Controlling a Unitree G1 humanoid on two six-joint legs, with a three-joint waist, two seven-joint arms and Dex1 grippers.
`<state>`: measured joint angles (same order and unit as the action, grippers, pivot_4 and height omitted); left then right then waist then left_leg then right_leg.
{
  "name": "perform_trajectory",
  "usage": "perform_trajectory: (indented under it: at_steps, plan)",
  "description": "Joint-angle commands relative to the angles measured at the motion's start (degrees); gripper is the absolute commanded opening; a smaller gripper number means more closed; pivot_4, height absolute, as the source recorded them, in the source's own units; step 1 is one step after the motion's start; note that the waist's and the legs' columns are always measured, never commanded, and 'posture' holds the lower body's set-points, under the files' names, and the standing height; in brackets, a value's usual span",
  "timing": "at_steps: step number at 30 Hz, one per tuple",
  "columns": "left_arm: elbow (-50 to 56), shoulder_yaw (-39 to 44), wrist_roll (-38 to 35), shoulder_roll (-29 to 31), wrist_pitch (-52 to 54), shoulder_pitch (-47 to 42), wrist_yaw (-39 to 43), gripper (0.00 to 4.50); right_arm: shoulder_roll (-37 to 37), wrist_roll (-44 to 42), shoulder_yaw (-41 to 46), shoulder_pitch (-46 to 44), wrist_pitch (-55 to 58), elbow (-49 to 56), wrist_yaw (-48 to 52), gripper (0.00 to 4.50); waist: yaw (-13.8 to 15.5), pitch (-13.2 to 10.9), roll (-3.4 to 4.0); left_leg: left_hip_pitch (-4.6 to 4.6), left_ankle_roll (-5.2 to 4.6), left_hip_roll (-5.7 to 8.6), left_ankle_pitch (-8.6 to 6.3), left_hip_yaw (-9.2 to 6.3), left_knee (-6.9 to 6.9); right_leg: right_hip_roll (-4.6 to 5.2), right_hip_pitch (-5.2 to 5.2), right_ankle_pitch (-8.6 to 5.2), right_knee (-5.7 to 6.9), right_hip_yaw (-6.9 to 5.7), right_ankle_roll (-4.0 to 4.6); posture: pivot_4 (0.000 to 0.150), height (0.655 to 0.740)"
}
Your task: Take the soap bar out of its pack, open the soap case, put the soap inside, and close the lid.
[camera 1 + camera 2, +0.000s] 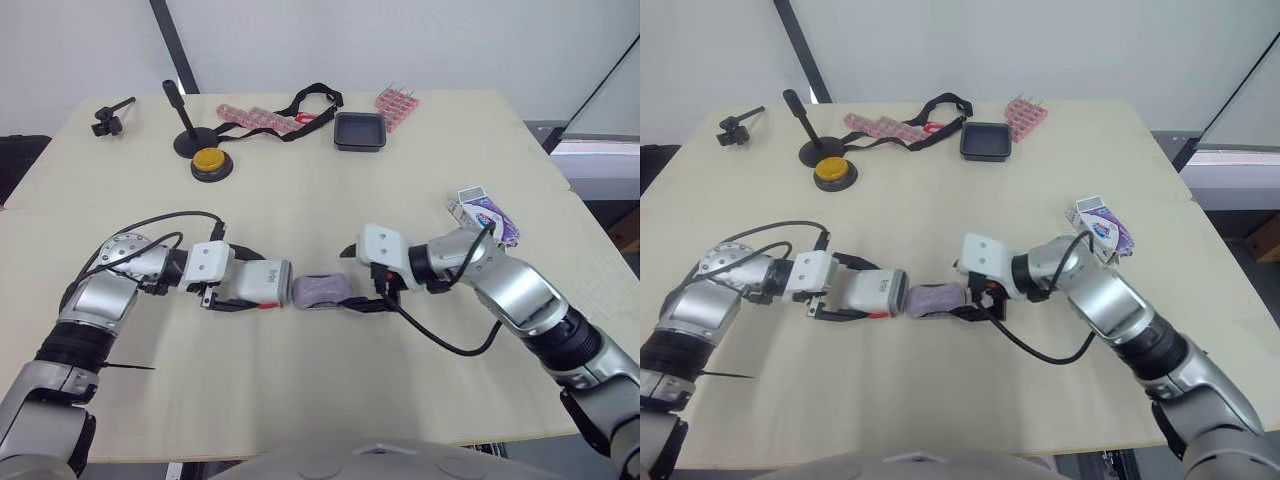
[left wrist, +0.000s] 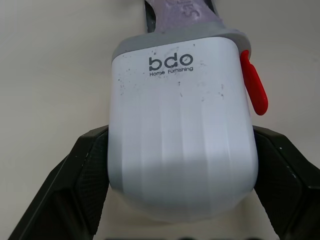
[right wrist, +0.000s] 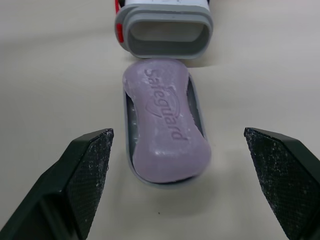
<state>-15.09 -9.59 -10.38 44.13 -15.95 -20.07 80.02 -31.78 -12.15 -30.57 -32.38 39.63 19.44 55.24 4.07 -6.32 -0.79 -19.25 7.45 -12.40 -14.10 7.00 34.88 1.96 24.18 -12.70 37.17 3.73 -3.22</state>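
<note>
Lilac soap bar (image 1: 322, 290) is lying on the table (image 1: 300, 200), head view. Left wrist view: left gripper (image 2: 181, 145) is clamping the white case sleeve (image 2: 182, 115). Right wrist view: right gripper (image 3: 177, 132) fingers are standing apart, flanking the soap on its grey tray (image 3: 126, 135), just before the sleeve's mouth.

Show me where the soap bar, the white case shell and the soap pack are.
soap bar (image 3: 165, 120), right wrist view, embossed top face.
white case shell (image 2: 182, 140), left wrist view, ribbed side.
soap pack (image 1: 495, 215), left eye view, purple panel.
</note>
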Motion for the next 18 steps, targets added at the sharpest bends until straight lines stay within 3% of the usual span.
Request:
perform_trajectory:
  at_steps: [1,18]
  plan:
    - [1.17,1.55,-0.67,0.81,-0.16,0.04,-0.28,3.47,2.98,1.62,-2.04,-2.94,1.25,-2.3,-0.54,4.5,-0.03,-0.01,0.01,-0.01,0.01,0.0,0.01,0.0,0.0,0.0,0.0,0.0,0.0,0.0,0.0,0.15,0.7291]
    - [4.5,1.67,-1.84,0.54,2.92,0.97,-1.2,3.47,7.35,5.47,-8.31,-6.51,4.49,-9.47,1.17,4.5,0.06,-0.01,0.01,-0.02,0.04,-0.01,0.02,0.0,-0.01,0.0,0.0,0.02,0.0,-0.04,0.03,0.15,0.7291]
